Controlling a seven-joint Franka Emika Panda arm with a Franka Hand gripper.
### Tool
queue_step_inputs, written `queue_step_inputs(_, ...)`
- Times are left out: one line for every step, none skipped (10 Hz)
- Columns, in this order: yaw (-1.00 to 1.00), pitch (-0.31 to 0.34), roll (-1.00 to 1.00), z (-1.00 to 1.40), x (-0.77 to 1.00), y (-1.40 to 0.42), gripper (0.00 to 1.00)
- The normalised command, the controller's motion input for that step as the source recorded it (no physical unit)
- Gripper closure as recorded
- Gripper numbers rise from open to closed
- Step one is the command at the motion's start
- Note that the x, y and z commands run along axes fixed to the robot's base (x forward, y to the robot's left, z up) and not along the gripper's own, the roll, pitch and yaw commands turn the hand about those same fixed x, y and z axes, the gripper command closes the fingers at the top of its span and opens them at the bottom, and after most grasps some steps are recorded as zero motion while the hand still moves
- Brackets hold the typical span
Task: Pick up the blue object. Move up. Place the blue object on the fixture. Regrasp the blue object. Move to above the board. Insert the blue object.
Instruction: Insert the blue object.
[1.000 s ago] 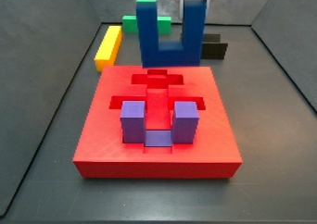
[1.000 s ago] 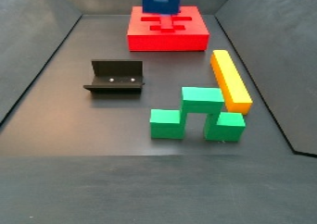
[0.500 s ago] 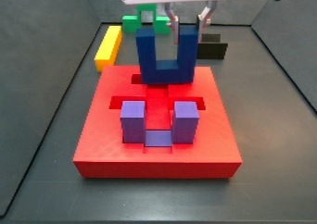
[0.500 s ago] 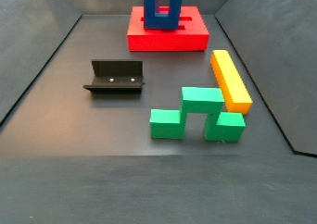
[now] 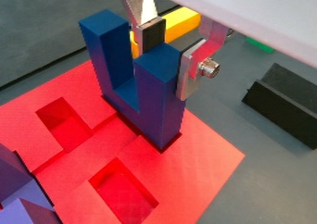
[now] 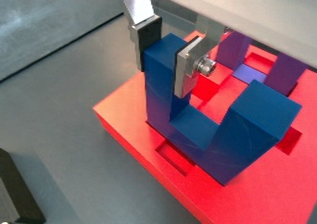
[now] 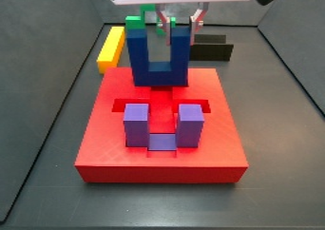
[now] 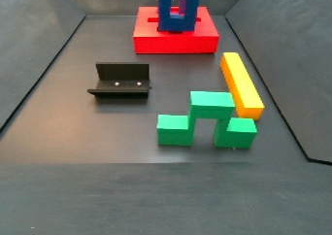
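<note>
Wrist views are showing you the gripper (image 5: pixel 165 44) clamping one prong of the blue object (image 5: pixel 133 80), prongs up, its bar sitting on or in the board (image 5: pixel 198 177) at a cut-out. You are judging pickup, fixture (image 8: pixel 120 82) stop and regrasp done; only seating and release are remaining.

Dark grey floor (image 8: pixel 78 171) — sloped walls (image 8: pixel 26 45)

You see one board (image 7: pixel 160 139), one blue object (image 7: pixel 160 59) clamped by one gripper (image 7: pixel 178 23) above the board's far end, one purple block (image 7: pixel 164 125), one yellow bar (image 8: pixel 242 83), one fixture (image 8: pixel 120 82), and green blocks (image 8: pixel 208 118) whose number you cannot tell.
</note>
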Motion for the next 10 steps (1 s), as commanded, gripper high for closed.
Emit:
queue_step_inputs(0.00, -0.007, 0.03, -0.09, 0.00, -0.06, 1.00)
queue_step_inputs(0.01, 0.000, 0.05, -0.09, 0.04, -0.09, 1.00)
queue_step_inputs(0.05, 0.000, 0.06, -0.04, 0.13, -0.09, 1.00)
queue_step_inputs(0.05, 0.010, 0.08, -0.05, 0.15, 0.00, 1.00)
queue_step_inputs(0.06, 0.040, 0.09, -0.11, 0.17, 0.05, 1.00)
queue_step_inputs(0.10, 0.014, 0.05, -0.19, 0.16, 0.21, 1.00)
queue_step_inputs(0.11, 0.020, 0.06, -0.21, 0.19, 0.22, 1.00)
queue_step_inputs(0.14, 0.020, 0.08, -0.23, 0.19, 0.20, 1.00)
queue_step_inputs(0.08, 0.000, 0.10, -0.60, 0.02, 0.00, 1.00)
queue_step_inputs(0.07, -0.017, 0.07, -0.67, 0.02, 0.00, 1.00)
